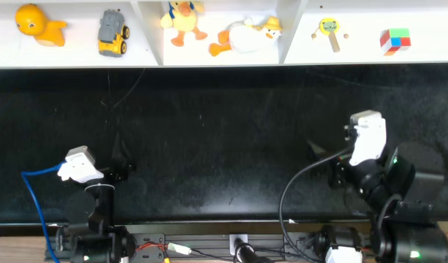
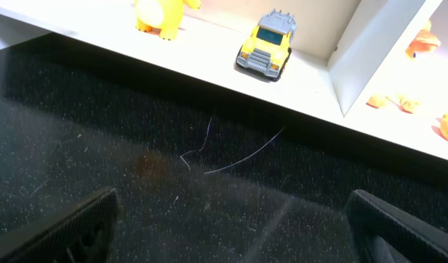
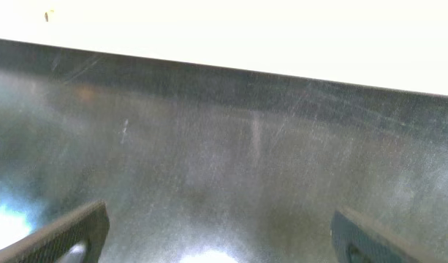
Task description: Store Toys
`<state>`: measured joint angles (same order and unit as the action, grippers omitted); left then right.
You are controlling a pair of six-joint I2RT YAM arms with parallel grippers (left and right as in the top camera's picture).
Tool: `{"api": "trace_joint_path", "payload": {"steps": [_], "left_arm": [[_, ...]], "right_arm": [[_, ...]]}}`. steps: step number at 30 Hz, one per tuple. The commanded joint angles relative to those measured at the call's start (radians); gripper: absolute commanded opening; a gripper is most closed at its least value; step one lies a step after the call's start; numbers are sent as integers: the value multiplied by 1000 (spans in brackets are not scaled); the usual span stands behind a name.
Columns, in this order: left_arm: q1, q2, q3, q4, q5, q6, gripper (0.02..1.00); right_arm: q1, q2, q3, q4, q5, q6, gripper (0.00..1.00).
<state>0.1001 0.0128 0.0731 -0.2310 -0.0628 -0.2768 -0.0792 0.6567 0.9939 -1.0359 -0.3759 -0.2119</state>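
Toys stand in a white shelf (image 1: 150,44) along the table's far edge: an orange duck (image 1: 39,25), a yellow and grey truck (image 1: 112,33), a yellow plush duck (image 1: 183,20), a white plush duck lying down (image 1: 247,36), a small rattle toy (image 1: 329,31) and a coloured cube (image 1: 395,40). My left gripper (image 2: 231,226) rests near the front left of the black table, open and empty, facing the truck (image 2: 267,44) and the orange duck (image 2: 159,14). My right gripper (image 3: 216,234) sits at the front right, open and empty.
The black tabletop (image 1: 224,139) stretches bare between the arms and the shelf. White dividers (image 2: 370,51) split the shelf into compartments. A blue cable (image 1: 33,197) hangs by the left arm's base.
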Motion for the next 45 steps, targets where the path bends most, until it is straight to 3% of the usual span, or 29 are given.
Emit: {"api": "trace_joint_path", "payload": {"steps": [1, 6, 10, 19, 27, 31, 45], "left_arm": [[5, -10, -4, 5, 10, 23, 998], [5, -10, -4, 5, 10, 23, 998], [5, -10, -4, 5, 10, 23, 998], [5, -10, -4, 5, 10, 23, 996], [5, -10, -4, 5, 10, 23, 998], [5, -10, -4, 5, 10, 23, 998], [5, -10, -4, 5, 10, 23, 998]], "right_arm": [[112, -89, -155, 204, 171, 87, 996], [179, -239, -422, 513, 322, 246, 993], [187, -365, -605, 643, 325, 290, 996], [184, -654, -907, 745, 325, 451, 996], [185, -654, -928, 817, 404, 410, 993], [185, -654, -990, 962, 391, 412, 991], [187, -654, -990, 959, 395, 414, 993]]}}
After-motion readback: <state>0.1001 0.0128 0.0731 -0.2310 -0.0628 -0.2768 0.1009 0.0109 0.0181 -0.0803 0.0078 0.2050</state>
